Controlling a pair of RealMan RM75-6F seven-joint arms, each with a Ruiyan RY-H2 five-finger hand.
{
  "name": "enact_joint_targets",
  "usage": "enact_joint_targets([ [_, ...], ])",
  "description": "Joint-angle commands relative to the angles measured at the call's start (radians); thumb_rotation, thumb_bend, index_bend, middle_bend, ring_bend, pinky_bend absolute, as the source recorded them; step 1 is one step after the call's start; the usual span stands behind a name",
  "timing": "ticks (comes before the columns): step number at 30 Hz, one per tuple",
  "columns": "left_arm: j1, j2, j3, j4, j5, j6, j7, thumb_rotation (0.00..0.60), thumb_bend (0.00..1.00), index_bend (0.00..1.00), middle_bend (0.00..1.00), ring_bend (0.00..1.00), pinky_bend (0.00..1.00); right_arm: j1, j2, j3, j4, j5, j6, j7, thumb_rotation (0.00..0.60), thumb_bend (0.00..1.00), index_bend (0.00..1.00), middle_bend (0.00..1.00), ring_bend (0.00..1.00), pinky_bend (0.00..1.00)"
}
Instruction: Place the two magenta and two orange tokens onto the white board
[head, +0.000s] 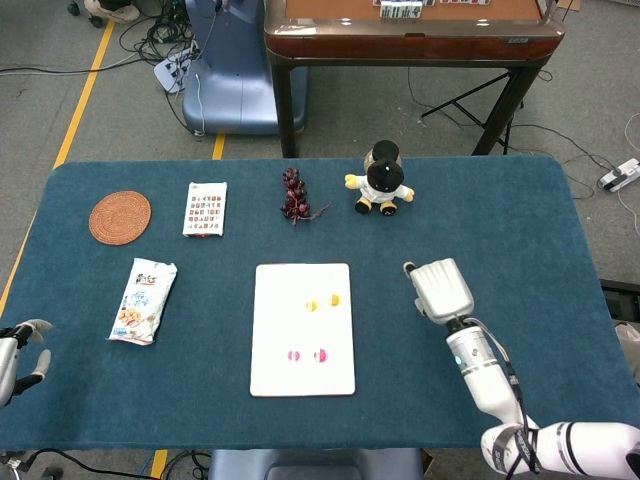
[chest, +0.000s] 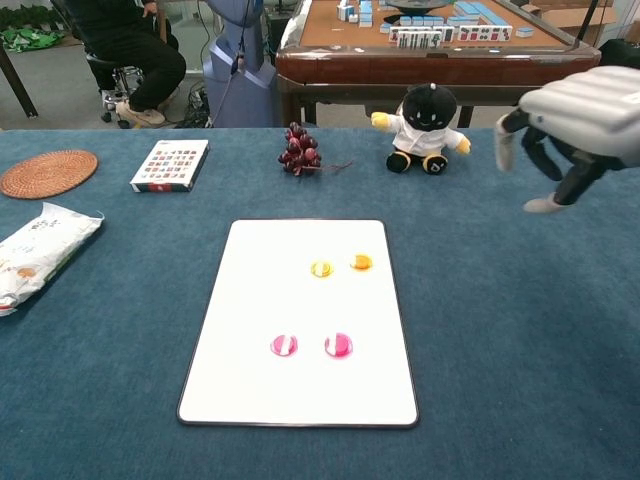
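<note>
The white board (head: 275, 320) (chest: 260, 300) lies flat at the middle of the blue table. Two orange tokens (head: 311, 304) (head: 334, 299) sit side by side on its upper half, also in the chest view (chest: 321, 268) (chest: 361, 262). Two magenta tokens (head: 294, 355) (head: 320, 354) (chest: 284, 345) (chest: 338, 345) lie side by side on its lower half. My right hand (head: 442, 289) (chest: 575, 125) hovers right of the board, off it, with its fingers hanging loosely and holding nothing. My left hand (head: 20, 345) shows at the far left edge, fingers apart and empty.
Along the back of the table lie a woven coaster (head: 119, 217), a card pack (head: 205, 208), dark grapes (head: 293, 194) and a plush toy (head: 381, 179). A snack bag (head: 144, 300) lies left of the board. A mahjong table (chest: 420, 55) stands behind.
</note>
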Motion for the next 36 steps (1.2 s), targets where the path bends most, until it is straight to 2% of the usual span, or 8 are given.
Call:
enact_joint_targets([
  [1, -0.005, -0.008, 0.006, 0.002, 0.007, -0.007, 0.009, 0.6, 0.44, 0.42, 0.48, 0.42, 0.53, -0.111, 0.051, -0.057, 0.004, -0.095, 0.119, 0.067, 0.6, 0.16, 0.43, 0.59, 0.56, 0.55],
  [5, -0.007, -0.019, 0.009, 0.005, 0.026, 0.002, 0.016, 0.6, 0.44, 0.42, 0.48, 0.41, 0.53, -0.217, 0.096, -0.095, 0.014, -0.174, 0.215, 0.167, 0.6, 0.16, 0.43, 0.57, 0.53, 0.48],
  [11, -0.009, -0.016, 0.024, -0.016, 0.052, 0.001, 0.033, 0.6, 0.44, 0.42, 0.48, 0.41, 0.53, -0.364, 0.131, -0.117, 0.052, -0.258, 0.344, 0.311, 0.6, 0.16, 0.44, 0.57, 0.53, 0.48],
  [16, -0.006, -0.009, 0.033, -0.043, 0.066, 0.008, 0.056, 0.6, 0.44, 0.42, 0.48, 0.41, 0.53, -0.471, 0.136, -0.117, 0.092, -0.268, 0.411, 0.379, 0.6, 0.16, 0.44, 0.56, 0.53, 0.48],
  [22, -0.003, -0.004, 0.044, -0.076, 0.081, 0.012, 0.086, 0.6, 0.44, 0.43, 0.48, 0.41, 0.53, -0.549, 0.125, -0.082, 0.163, -0.249, 0.41, 0.485, 0.6, 0.16, 0.44, 0.56, 0.53, 0.48],
  [27, -0.016, -0.017, 0.044, -0.065, 0.081, -0.008, 0.094, 0.6, 0.44, 0.43, 0.48, 0.41, 0.53, -0.583, 0.155, -0.046, 0.168, -0.267, 0.412, 0.554, 0.6, 0.16, 0.44, 0.55, 0.51, 0.48],
  [36, -0.026, -0.032, 0.049, -0.053, 0.071, -0.033, 0.101, 0.6, 0.44, 0.43, 0.48, 0.41, 0.53, -0.625, 0.192, -0.009, 0.172, -0.267, 0.366, 0.597, 0.6, 0.16, 0.44, 0.55, 0.51, 0.48],
])
